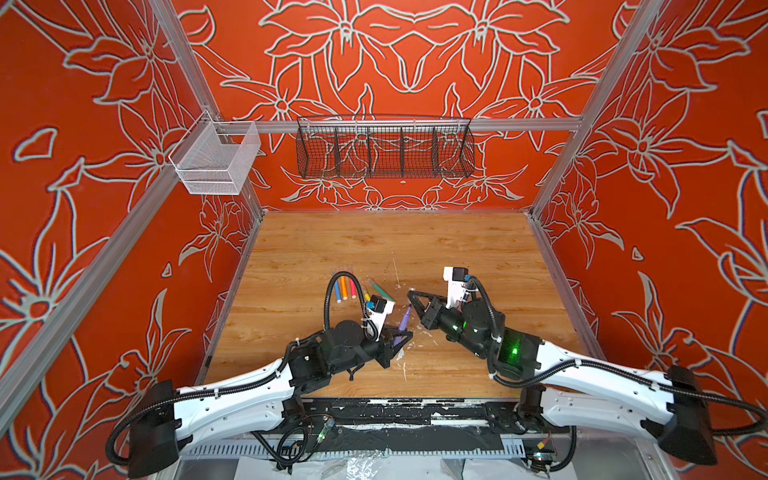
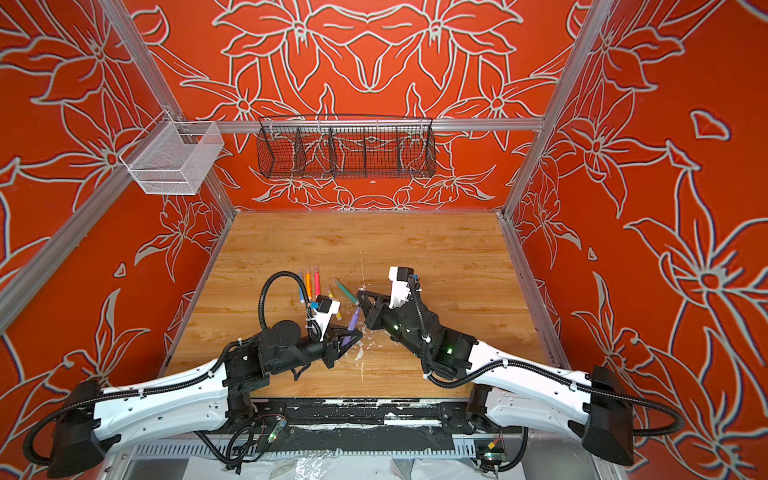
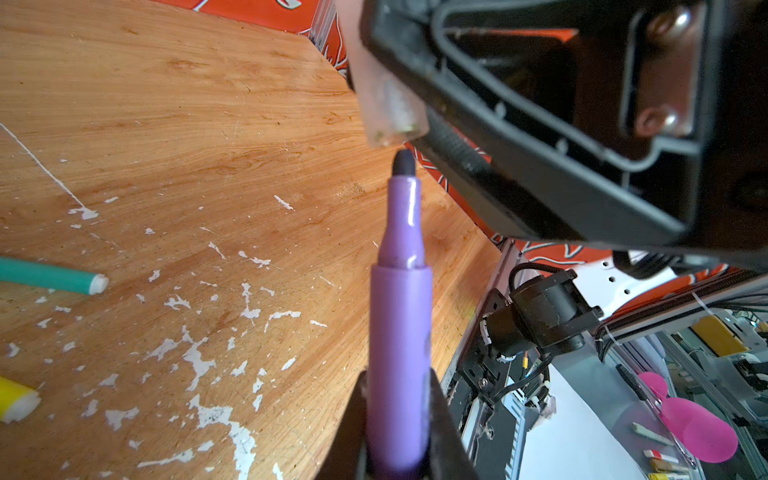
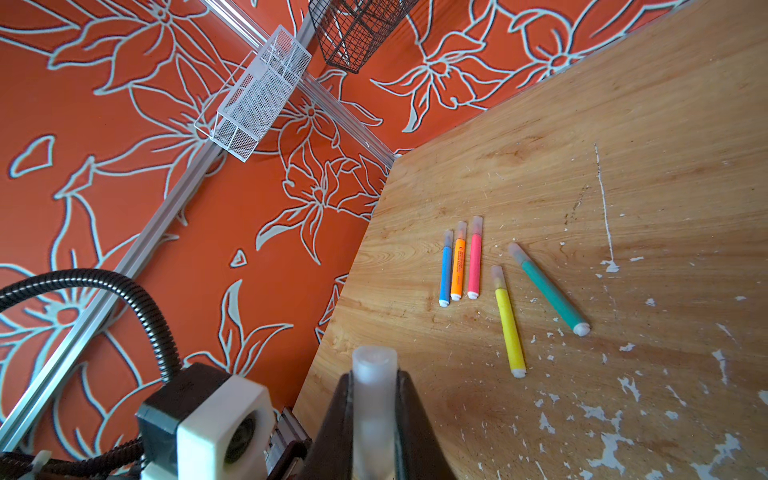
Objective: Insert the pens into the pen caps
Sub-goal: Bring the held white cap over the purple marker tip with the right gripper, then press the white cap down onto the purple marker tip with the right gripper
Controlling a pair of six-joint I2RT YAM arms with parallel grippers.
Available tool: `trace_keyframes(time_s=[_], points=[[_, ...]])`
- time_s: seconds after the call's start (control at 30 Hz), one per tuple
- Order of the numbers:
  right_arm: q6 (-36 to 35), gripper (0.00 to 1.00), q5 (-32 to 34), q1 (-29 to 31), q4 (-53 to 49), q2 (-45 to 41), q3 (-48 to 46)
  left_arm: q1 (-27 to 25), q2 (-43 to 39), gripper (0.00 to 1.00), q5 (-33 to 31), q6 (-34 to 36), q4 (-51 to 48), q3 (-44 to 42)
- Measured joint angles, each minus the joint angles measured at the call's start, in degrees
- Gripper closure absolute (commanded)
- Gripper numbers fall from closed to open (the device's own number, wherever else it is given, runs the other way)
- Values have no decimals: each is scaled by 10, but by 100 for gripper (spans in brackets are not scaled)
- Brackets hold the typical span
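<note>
My left gripper (image 3: 399, 419) is shut on the purple pen (image 3: 401, 324), whose bare dark tip points away from the jaws. My right gripper (image 4: 374, 411) is shut on a translucent pen cap (image 4: 374, 386). In the left wrist view that cap (image 3: 390, 110) hangs just beyond the pen's tip, a small gap apart. In both top views the two grippers meet over the table's front middle, purple pen (image 1: 403, 322) between them. Blue (image 4: 446, 274), orange (image 4: 458, 266), pink (image 4: 474, 262), yellow (image 4: 509, 328) and green (image 4: 550, 291) pens lie on the wood with caps on.
White paint flecks (image 3: 199, 361) scatter over the wooden table (image 1: 457, 249). A black wire basket (image 1: 384, 151) hangs on the back rail and a white mesh basket (image 1: 216, 160) at the left corner. The lying pens sit just behind my left arm.
</note>
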Motion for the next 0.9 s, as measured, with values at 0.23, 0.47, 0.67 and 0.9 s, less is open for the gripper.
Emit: trace_keyframes(time_s=[0.23, 0.47, 0.67, 0.9], points=[[4, 100, -4, 0, 1, -2, -2, 0, 0, 100, -5, 1, 0, 0], [18, 100, -17, 0, 17, -2, -15, 0, 6, 100, -12, 1, 12, 0], [27, 100, -21, 2, 35, -1, -30, -3, 8, 100, -25, -4, 14, -4], [27, 100, -9, 8, 53, 11, -32, -4, 44, 100, -46, -21, 20, 18]])
